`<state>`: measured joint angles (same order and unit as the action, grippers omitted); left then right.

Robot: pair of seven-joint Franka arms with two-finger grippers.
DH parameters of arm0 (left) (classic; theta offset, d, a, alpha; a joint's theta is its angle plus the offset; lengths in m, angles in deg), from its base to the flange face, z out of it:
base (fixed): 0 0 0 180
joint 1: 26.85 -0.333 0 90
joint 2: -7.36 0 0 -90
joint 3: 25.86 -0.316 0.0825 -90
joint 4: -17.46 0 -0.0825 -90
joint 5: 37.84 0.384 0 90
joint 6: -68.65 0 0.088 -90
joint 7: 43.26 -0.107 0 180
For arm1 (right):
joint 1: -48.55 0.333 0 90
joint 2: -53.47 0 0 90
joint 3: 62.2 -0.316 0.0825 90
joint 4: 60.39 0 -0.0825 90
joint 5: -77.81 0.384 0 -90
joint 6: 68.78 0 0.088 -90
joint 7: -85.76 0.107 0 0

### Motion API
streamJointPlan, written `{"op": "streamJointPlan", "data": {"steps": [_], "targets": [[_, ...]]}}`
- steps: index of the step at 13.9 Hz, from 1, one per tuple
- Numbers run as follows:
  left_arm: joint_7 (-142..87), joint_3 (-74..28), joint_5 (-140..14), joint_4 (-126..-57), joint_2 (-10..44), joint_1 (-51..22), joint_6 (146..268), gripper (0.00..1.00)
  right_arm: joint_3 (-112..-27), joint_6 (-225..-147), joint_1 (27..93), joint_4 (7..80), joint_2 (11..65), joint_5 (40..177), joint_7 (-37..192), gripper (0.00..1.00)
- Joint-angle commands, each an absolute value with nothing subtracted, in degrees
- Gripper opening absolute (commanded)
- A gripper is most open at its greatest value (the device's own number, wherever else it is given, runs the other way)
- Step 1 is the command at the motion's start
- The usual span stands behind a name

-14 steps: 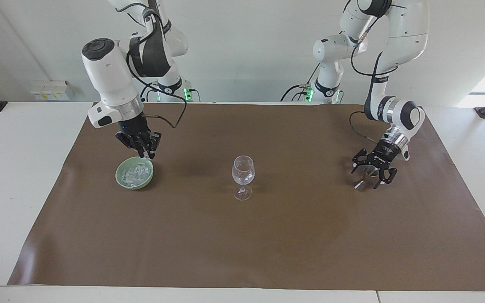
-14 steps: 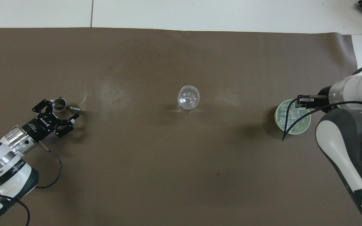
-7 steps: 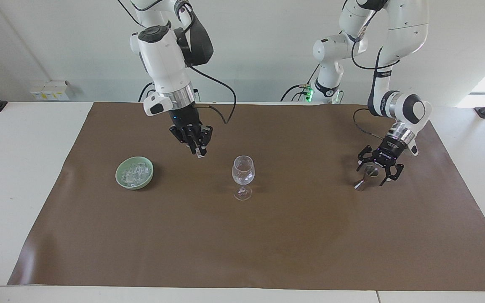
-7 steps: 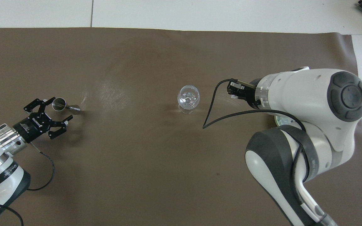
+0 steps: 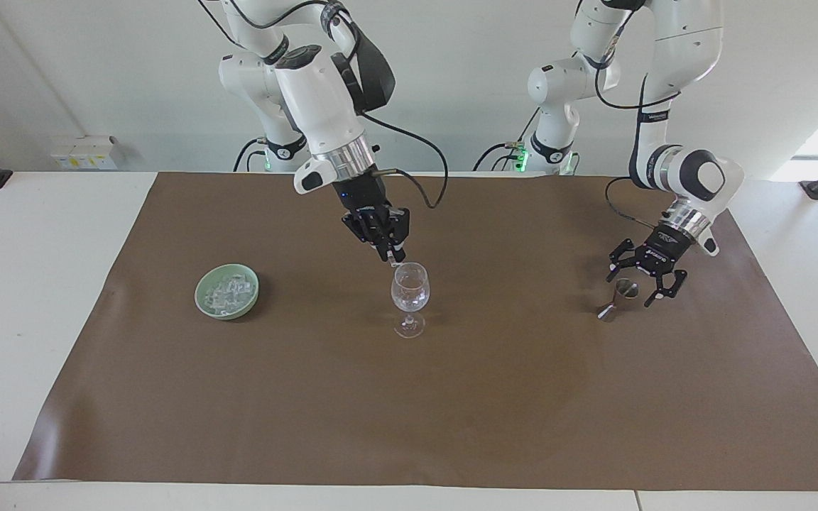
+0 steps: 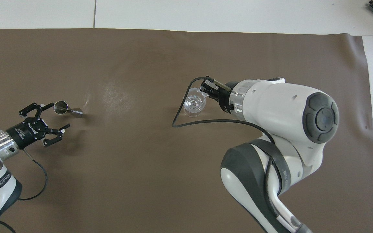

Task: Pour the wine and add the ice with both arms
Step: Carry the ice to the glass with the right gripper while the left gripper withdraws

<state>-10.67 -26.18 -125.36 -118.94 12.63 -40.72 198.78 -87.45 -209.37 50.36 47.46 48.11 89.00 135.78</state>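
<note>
A brown rectangular mat [image 5: 409,411] covers most of the white counter [image 5: 40,298]. A clear stemmed wine glass [image 5: 410,294] stands upright mid-mat.

left hand [image 5: 647,280]: low, fingers spread wide | right hand [image 5: 393,256]: raised, pointing down, fingertips pinched together

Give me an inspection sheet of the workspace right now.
Surface: brown mat on white table.
Job's things: jigger upright on mat; ice in green bowl; wine glass upright mid-mat.
Clutter: nothing seen.
Grippers: right gripper shut, just over the glass rim, apparently pinching an ice cube; left gripper open beside the jigger, not gripping.
Cables: black cable loops off right wrist near the glass.
Surroundings: white wall, camera mounts at table ends.
</note>
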Motion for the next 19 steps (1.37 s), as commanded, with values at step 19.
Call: {"op": "streamJointPlan", "data": {"steps": [19], "targets": [[-10.5,-26.7,-84.3,-111.8,-0.6,-45.0,200.0,1.00,-88.7,-216.3,51.5,46.8,42.3,89.4,137.8,0.15]]}}
